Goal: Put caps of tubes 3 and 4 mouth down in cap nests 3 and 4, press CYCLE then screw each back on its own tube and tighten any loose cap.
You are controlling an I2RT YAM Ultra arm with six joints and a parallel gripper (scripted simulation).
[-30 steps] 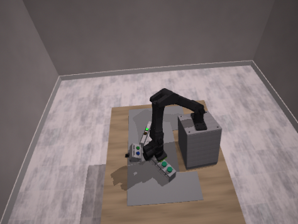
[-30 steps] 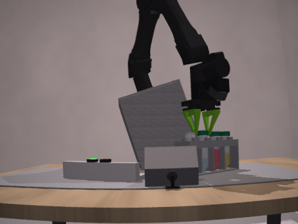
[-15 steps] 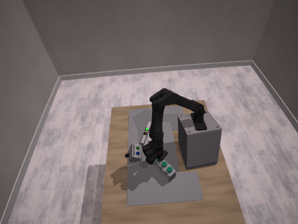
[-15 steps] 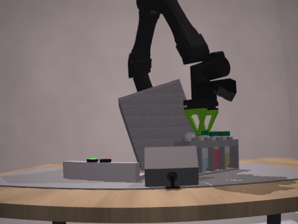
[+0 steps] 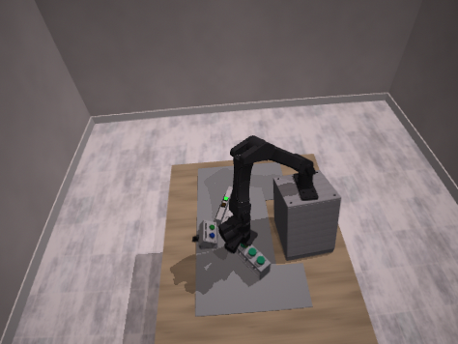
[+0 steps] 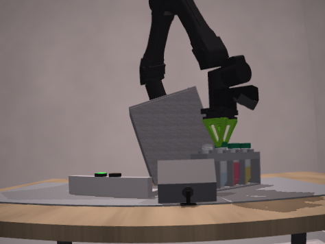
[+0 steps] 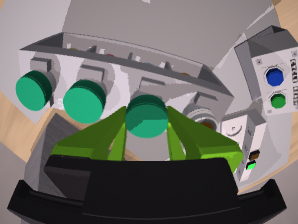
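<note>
My gripper [image 7: 146, 112] [image 6: 222, 142] [image 5: 234, 243] points straight down over the decapping station [image 7: 166, 63] [image 6: 206, 155] and is shut on a green cap [image 7: 147, 113] sitting on the third tube of the row. Two more green-capped tubes [image 7: 33, 91] [image 7: 84, 99] [image 6: 234, 146] [image 6: 245, 145] stand on one side of it. On the other side, the end tube [image 7: 205, 120] [image 6: 206, 147] stands open with no cap. The green lamp [image 6: 100, 174] [image 5: 225, 198] on the cap tray console [image 6: 110, 186] is lit; the lamp beside it [image 6: 115, 174] is dark. The nests themselves are mostly hidden.
The key desk [image 5: 205, 240] [image 6: 186, 171] with the blue key [image 7: 273, 76] [image 5: 212, 236] and green key [image 7: 278, 102] [image 5: 212, 226] stands close beside the station's open-tube end. The arm's tall grey pedestal [image 5: 309, 222] [image 6: 171, 127] rises behind.
</note>
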